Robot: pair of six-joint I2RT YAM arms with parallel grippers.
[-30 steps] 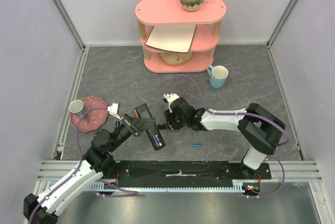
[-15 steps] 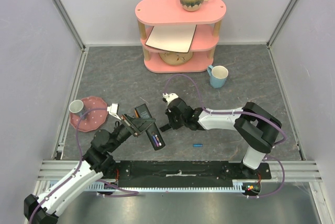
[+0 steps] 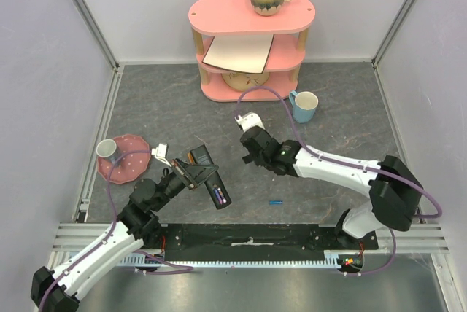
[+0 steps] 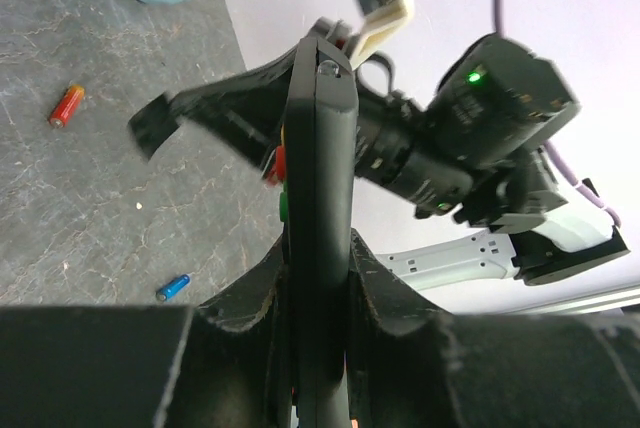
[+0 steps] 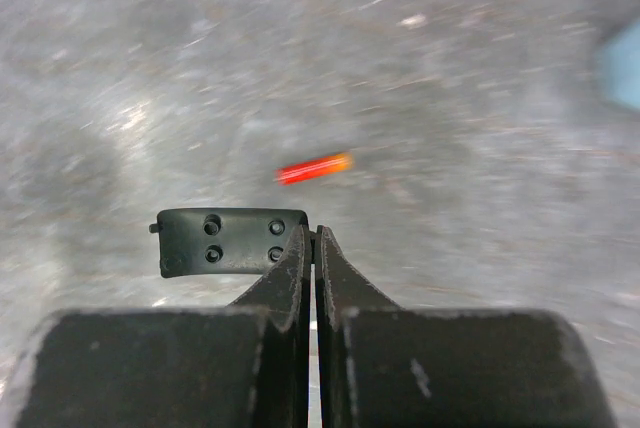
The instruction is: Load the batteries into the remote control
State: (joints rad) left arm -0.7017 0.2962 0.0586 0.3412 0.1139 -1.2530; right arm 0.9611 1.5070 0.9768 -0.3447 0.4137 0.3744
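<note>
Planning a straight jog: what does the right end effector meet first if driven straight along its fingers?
Likely the red-orange cylinder lying on the table, dead ahead of the shut right end effector in the wrist view. Depth unclear; it may touch table first.

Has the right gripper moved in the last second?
Yes. The right gripper has backed away from the remote, going up the top view toward the pink shelf, and is now shut.
</note>
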